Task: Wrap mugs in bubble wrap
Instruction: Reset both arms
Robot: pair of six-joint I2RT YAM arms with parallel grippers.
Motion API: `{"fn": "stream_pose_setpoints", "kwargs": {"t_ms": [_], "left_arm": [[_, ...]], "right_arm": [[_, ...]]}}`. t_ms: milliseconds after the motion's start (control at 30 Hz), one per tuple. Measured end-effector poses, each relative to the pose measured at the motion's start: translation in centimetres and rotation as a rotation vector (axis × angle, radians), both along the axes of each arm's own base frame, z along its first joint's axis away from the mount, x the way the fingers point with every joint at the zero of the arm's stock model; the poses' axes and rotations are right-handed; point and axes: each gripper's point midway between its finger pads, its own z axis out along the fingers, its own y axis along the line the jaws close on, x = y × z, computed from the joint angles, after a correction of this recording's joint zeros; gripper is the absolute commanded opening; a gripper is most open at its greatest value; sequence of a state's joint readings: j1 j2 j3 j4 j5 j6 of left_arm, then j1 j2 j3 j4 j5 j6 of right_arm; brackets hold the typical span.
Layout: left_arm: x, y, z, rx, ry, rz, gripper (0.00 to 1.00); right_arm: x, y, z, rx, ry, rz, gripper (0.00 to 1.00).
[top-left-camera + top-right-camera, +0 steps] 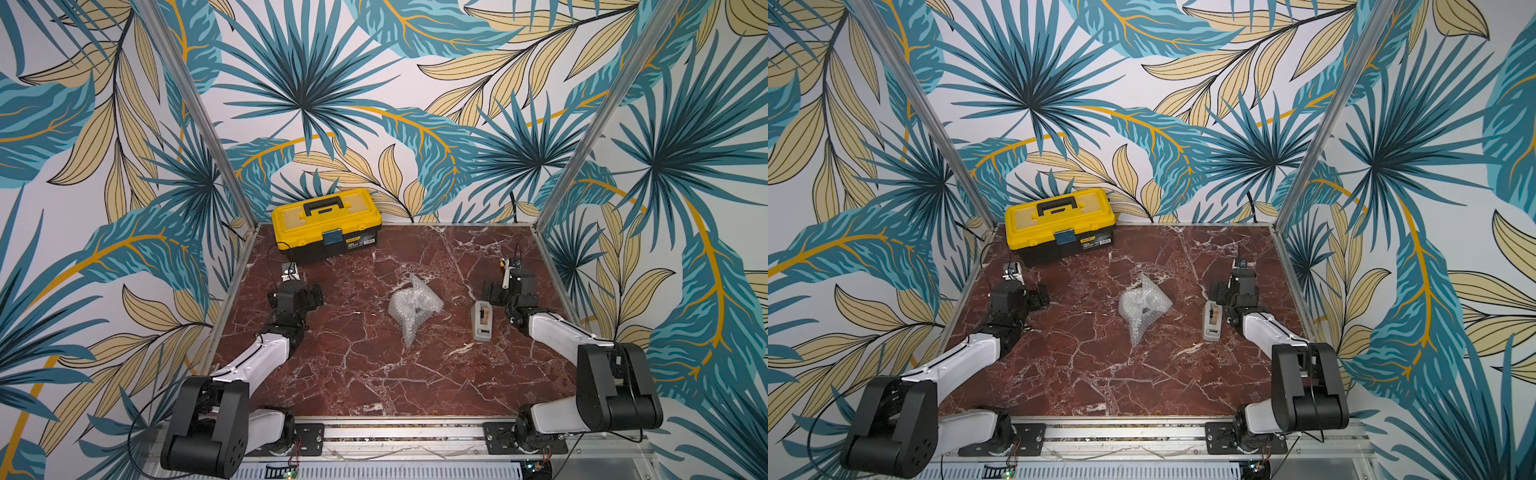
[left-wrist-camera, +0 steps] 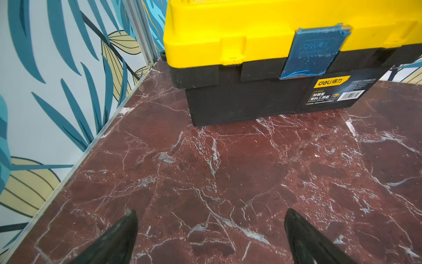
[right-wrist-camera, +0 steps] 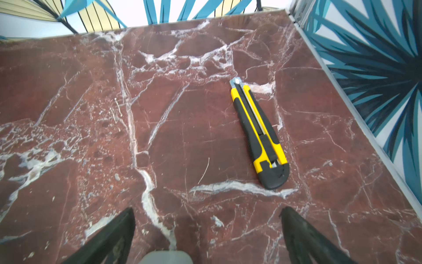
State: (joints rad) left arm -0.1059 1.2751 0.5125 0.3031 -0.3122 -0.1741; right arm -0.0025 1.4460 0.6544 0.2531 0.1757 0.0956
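Tabletop (image 1: 374,374) of dark red veined marble carries everything, with the bubble wrap (image 1: 402,311) bunched into a crinkled bundle at its middle. Well to the left of that bundle the left gripper (image 2: 210,212) hangs above bare marble, its jaws spread wide with nothing between them. Behind the bundle and to its left a yellow toolbox (image 1: 326,224) with a black base stands closed against the back wall, a blue latch on its front. Through the middle of the bundle a dark spot (image 1: 416,310) shows in both top views; it is too small to say whether it is the mug. Near the bundle's right side lies a grey-white tape dispenser (image 1: 482,321), apart from it. Further right of the bundle the right gripper (image 3: 207,209) is also spread wide and empty. Beyond it, further from the bundle, a yellow-and-black utility knife (image 3: 259,132) lies flat on the marble.
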Motion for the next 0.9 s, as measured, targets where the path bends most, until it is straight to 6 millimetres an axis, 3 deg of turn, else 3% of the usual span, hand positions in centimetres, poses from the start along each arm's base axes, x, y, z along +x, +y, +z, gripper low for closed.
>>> {"fn": "stream_pose_setpoints", "kwargs": {"t_ms": [167,333,533,633,900], "left_arm": [[0.5,0.7,-1.4,0.01,-0.015,0.007,0.99],[0.8,1.3,-0.3,0.02,-0.077,0.01,0.99],[0.9,2.8,0.5,0.023,-0.132,0.031,0.99],[1.0,3.6,0.8,0.018,-0.154,0.049,0.99],[1.0,3.8,1.0,0.01,-0.17,0.047,0.99]], "right_arm": [[-0.1,-0.9,0.0,-0.013,-0.083,-0.014,1.0],[-0.8,-1.0,-0.3,-0.024,-0.146,-0.013,1.0],[-0.3,-1.1,1.3,-0.031,-0.238,-0.02,0.99],[-0.7,-1.2,1.2,-0.032,-0.261,-0.023,0.99],[-0.7,-1.3,1.4,-0.039,-0.292,-0.028,0.99]]}}
